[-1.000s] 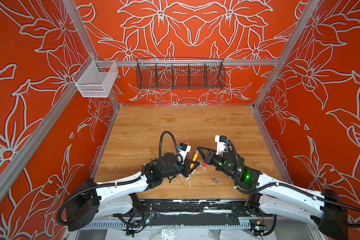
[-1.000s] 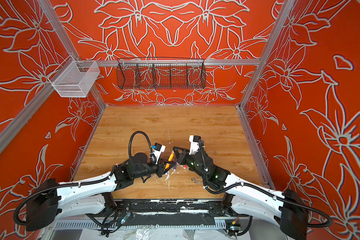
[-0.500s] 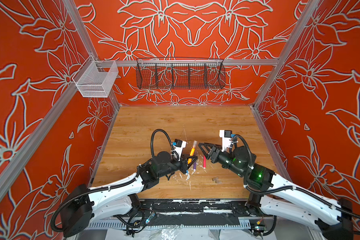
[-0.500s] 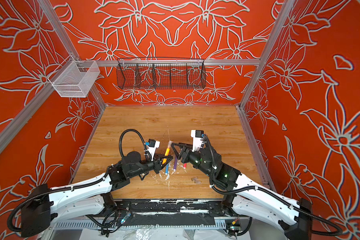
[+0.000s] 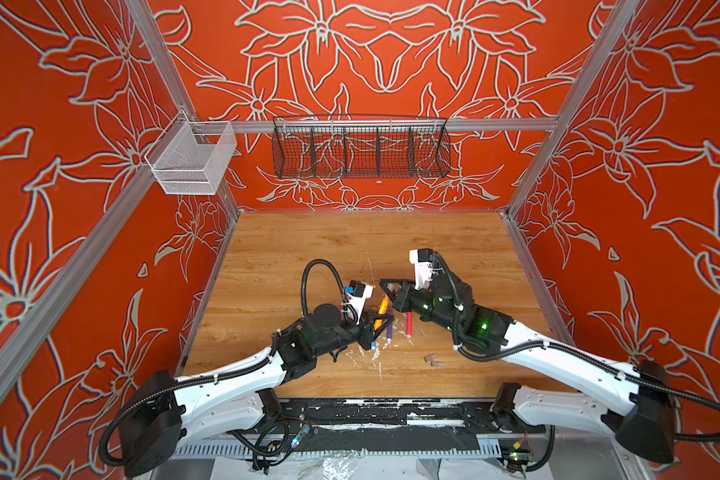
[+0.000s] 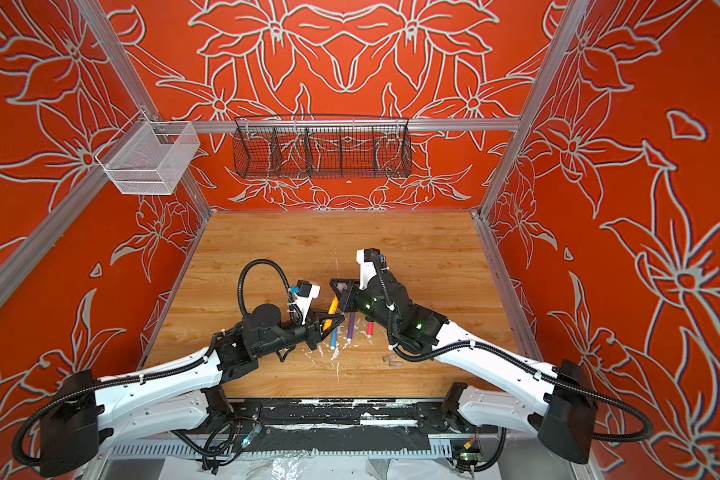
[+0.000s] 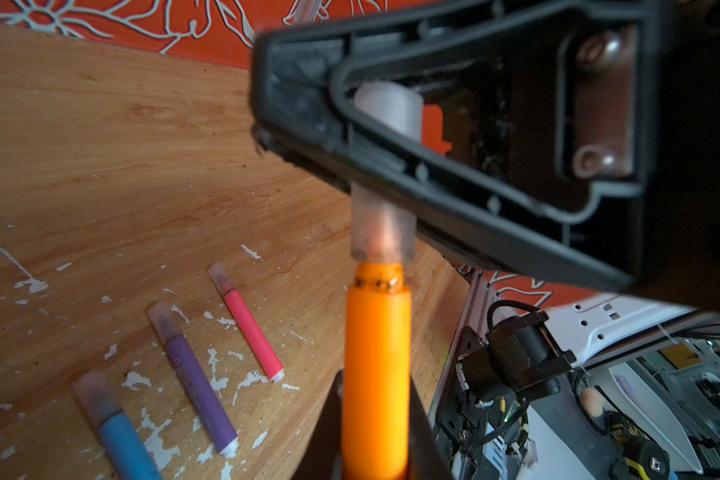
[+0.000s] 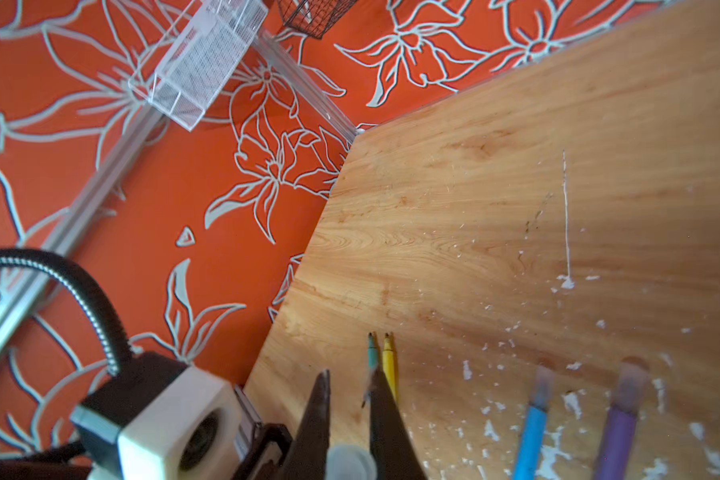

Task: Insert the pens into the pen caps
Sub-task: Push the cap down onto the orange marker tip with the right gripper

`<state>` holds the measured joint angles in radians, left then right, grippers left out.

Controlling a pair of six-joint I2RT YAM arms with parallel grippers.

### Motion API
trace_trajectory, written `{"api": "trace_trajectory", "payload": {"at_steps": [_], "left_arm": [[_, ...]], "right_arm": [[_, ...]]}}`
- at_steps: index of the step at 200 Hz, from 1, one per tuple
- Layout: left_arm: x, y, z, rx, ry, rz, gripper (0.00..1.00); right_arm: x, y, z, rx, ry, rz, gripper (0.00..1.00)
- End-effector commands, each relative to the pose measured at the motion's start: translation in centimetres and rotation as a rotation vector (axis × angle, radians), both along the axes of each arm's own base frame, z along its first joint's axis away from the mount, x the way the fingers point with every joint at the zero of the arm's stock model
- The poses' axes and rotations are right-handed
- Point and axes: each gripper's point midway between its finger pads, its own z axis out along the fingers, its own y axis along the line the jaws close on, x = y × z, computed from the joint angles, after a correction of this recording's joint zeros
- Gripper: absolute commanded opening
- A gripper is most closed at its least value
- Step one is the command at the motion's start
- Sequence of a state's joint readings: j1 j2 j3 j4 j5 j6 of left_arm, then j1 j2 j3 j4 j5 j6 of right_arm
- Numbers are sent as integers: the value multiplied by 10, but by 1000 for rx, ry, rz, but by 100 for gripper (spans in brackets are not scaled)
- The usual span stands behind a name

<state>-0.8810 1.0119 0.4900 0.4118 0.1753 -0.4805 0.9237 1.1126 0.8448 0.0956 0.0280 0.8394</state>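
Observation:
My left gripper (image 7: 376,399) (image 5: 378,323) (image 6: 332,321) is shut on the orange pen (image 7: 377,353) (image 5: 382,308) (image 6: 332,309), which is held tilted above the table. My right gripper (image 8: 350,382) (image 5: 393,296) (image 6: 342,297) is shut on a pen cap (image 7: 382,232) (image 8: 350,461) that sits over the orange pen's tip; a narrow orange collar shows below the cap. Capped blue (image 7: 117,432) (image 8: 532,424), purple (image 7: 196,382) (image 8: 620,424) and pink (image 7: 252,332) (image 5: 409,326) pens lie on the table. Green (image 8: 373,353) and yellow (image 8: 387,357) pens lie uncapped past my right fingers. Two loose caps (image 5: 433,360) (image 6: 391,360) lie near the front.
White paint flecks (image 5: 375,353) dot the wooden table (image 5: 350,249) around the pens. A black wire basket (image 5: 360,151) hangs on the back wall and a white mesh basket (image 5: 192,160) on the left wall. Orange walls close in three sides.
Half a second ago my right gripper stood open a little off the orange pen. It has closed in and is shut on the cap at the pen's tip. My left gripper kept its hold.

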Motion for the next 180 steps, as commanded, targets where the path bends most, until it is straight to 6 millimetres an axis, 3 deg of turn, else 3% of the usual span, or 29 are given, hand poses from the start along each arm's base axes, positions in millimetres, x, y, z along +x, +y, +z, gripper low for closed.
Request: {"api": "trace_trajectory", "payload": {"at_steps": [1,43,79,139,180], "left_arm": [[2,1,8,-11,-32,9,0],[49,27,54,-189,42,97,0],[56,29,101,-362,58,-24,0],[73,51,126,-295,-21,125,0],[95,79,126,-198,-58,326,0]], "right_arm": [[-6,10,12,42,-12,63,0],[-30,19,-20,115,-3,155,0],[-50,28,-29,168,-54,243,0],[-97,76,-32,132,-97,447,0],[-132,94,-13,253,-196,645,0]]}}
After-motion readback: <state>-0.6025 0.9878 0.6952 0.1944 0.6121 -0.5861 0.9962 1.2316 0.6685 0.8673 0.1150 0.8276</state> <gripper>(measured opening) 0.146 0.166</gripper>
